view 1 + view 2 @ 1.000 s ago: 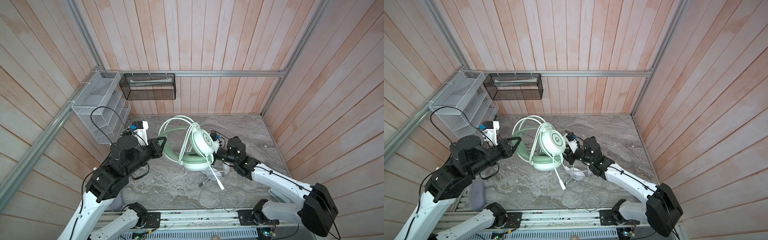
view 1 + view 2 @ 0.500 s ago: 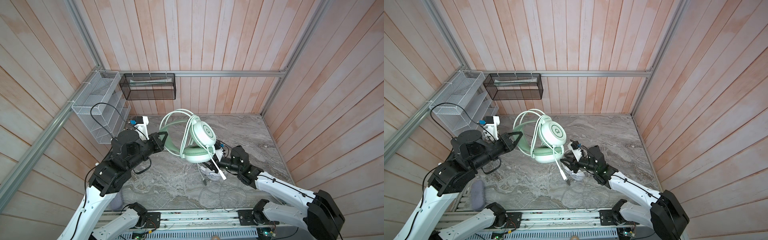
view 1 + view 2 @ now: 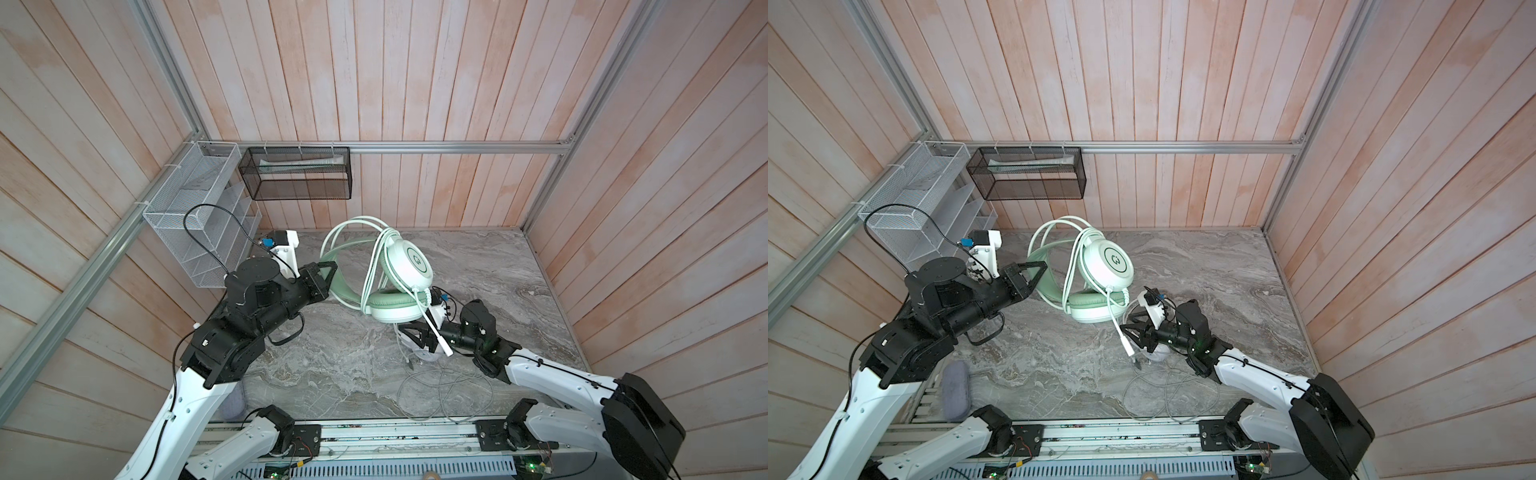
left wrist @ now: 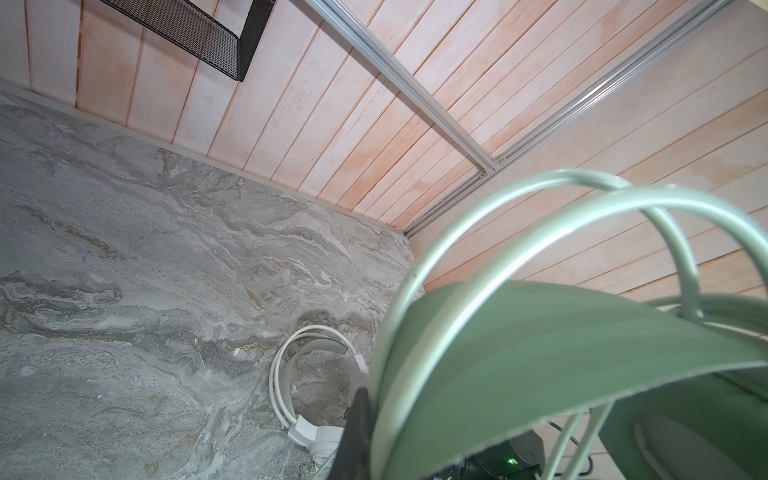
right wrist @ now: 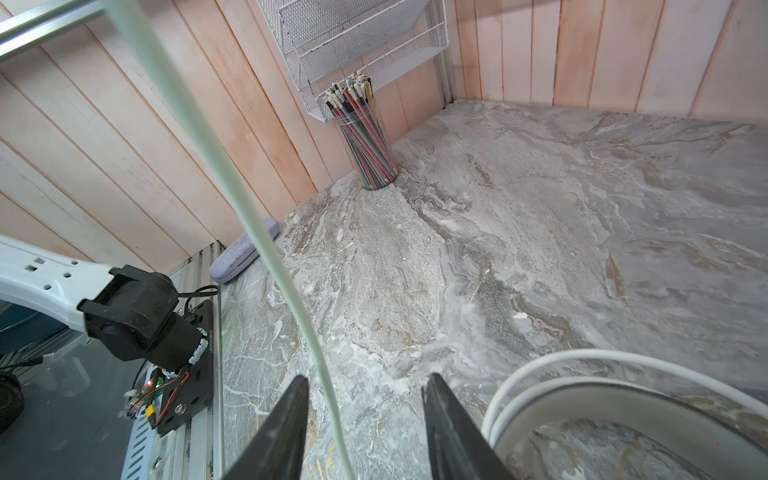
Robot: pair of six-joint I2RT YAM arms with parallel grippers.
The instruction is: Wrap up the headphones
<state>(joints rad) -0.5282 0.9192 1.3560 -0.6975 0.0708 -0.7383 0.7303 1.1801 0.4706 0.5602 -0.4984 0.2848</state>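
while in the left gripper [image 3: 329, 271], mint headphones [image 3: 409, 266] aloft

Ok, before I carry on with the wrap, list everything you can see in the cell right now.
mint headset: one, pale mint green, held off the table by its headband
white headset: one, white, on the table by the right gripper
loose cable: one tangle, pale, front of the table
wire rack: one, white, left wall
mesh basket: one, black, back wall
pen cup: one, clear with coloured sticks, below the rack
soft case: one, grey, front left table edge
table: one, grey marble
left gripper: one, black, shut on the mint headset's headband
right gripper: one, black, open, low beside the white headset
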